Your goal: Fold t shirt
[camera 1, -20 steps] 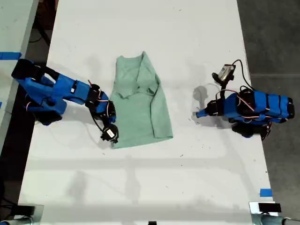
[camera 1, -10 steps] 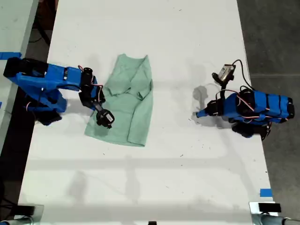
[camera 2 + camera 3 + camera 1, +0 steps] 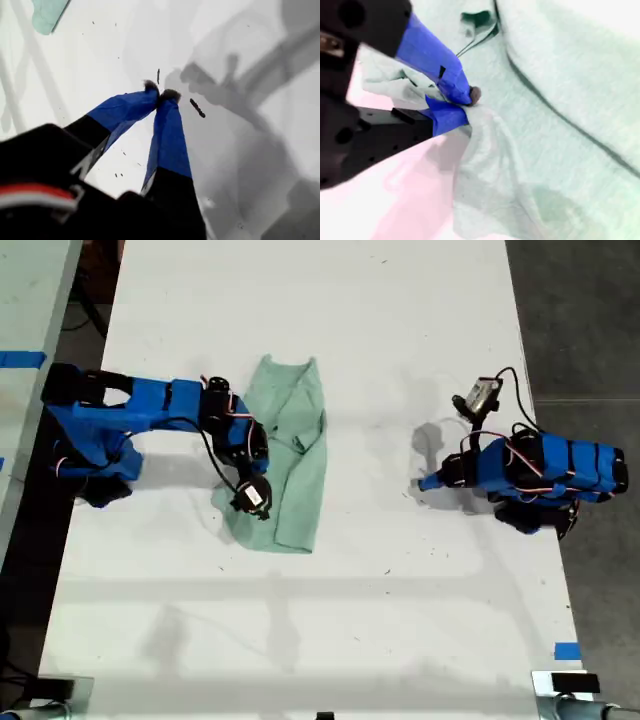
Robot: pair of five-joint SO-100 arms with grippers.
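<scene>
Since half a second ago, the arm at the exterior view's left has swung toward the exterior view's right, carrying the shirt's near edge over the body, so the garment now lies narrower. Worktop (image 3: pixel 400 620): white, carrying both blue arms. T shirt (image 3: pixel 290 455): pale mint green, wrinkled, lying on the worktop left of centre in the exterior view, folded lengthwise into a narrow strip, collar end toward that view's top. Arm at the exterior view's left reaches over the shirt; my second claw (image 3: pixel 462 102) is clenched on a gathered fold of the fabric, the blue-taped fingers (image 3: pixel 432 52) pinching the cloth between them, and in the exterior view it (image 3: pixel 250 495) sits over the shirt's lower part. Arm at the exterior view's right rests folded, well apart from the shirt; my first claw (image 3: pixel 161 95) is clenched with nothing between its tips, pointing at bare worktop.
</scene>
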